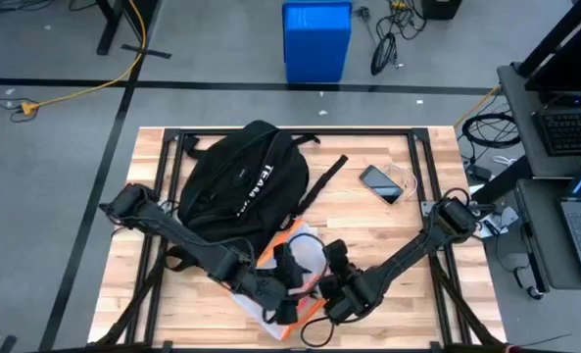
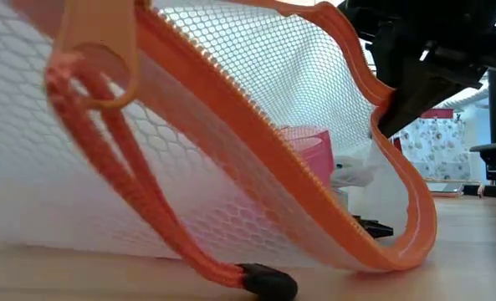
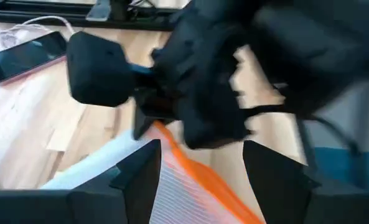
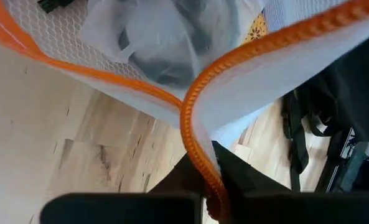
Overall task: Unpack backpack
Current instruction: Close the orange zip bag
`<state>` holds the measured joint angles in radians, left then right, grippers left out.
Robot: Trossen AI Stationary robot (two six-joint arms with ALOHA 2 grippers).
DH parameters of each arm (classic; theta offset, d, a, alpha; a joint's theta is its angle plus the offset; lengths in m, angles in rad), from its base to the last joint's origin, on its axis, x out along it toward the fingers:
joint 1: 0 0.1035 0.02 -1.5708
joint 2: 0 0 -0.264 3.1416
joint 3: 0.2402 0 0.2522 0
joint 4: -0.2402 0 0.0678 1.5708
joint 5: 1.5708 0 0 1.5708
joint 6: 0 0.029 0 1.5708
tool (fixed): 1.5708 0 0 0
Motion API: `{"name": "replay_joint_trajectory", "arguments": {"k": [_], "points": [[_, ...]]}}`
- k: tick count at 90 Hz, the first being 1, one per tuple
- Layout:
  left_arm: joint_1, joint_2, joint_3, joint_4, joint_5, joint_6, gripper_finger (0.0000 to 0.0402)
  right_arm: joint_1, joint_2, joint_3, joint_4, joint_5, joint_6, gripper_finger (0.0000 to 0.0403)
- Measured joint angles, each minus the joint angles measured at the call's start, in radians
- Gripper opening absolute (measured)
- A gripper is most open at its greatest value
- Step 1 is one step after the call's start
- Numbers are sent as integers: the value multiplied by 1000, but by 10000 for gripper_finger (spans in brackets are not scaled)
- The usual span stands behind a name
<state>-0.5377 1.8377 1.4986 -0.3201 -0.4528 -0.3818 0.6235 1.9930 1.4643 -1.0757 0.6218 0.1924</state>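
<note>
- The backpack (image 1: 241,181) lay in the upper left part of the table (image 1: 398,230) in the high view, black, with white lettering down its middle and a strap trailing toward the right.
- Just below it, at the lower centre of that frame, lay a white mesh pouch (image 1: 295,265) with an orange zipper edge, and both arms met over it.
- The left gripper (image 1: 288,284) sat at the pouch's lower left; in the left wrist view its fingers (image 3: 140,177) stood apart, with the orange edge running up between them, so it looked released.
- The right gripper (image 1: 334,284) was at the pouch's lower right edge, and in the right wrist view its fingers (image 4: 228,168) were clenched on the orange zipper edge (image 4: 193,134).
- In the low view the pouch (image 2: 231,167) filled most of the frame, its mouth pulled open and lifted, with a pink thing (image 2: 310,155) inside that I could not make out properly.
- An orange cord (image 2: 139,209) hung from the pouch at the left of that frame and ended in a black tip (image 2: 264,280) on the table.
- A phone (image 1: 381,183) with a thin cable lay at the upper right of the table in the high view, well apart from the pouch.
</note>
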Motion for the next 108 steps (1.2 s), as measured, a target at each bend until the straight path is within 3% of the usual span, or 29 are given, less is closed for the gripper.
{"name": "replay_joint_trajectory", "arguments": {"k": [15,35,50,64,69,78,89,100,108], "points": [[-85,-46,0,-102,-4,-81,205,0,0,0,-20,0,9,0],[-238,-28,1,-113,-2,-98,185,-4,0,0,-23,-1,32,0],[-334,49,1,-115,-69,13,178,-23,0,0,-22,-29,42,0],[-387,155,1,-111,-60,-66,177,-40,0,0,-20,-46,50,0],[-388,183,0,-111,-78,-13,177,-42,0,0,-18,-46,50,0],[-384,220,0,-68,-199,-1,177,-42,0,0,-18,-49,50,0],[-386,260,0,64,-317,124,177,-42,0,0,-18,-49,49,0],[-387,309,0,208,-334,302,177,-50,0,0,-18,-53,52,0],[-386,342,0,241,-339,346,177,-57,0,0,-17,-53,56,0]]}}
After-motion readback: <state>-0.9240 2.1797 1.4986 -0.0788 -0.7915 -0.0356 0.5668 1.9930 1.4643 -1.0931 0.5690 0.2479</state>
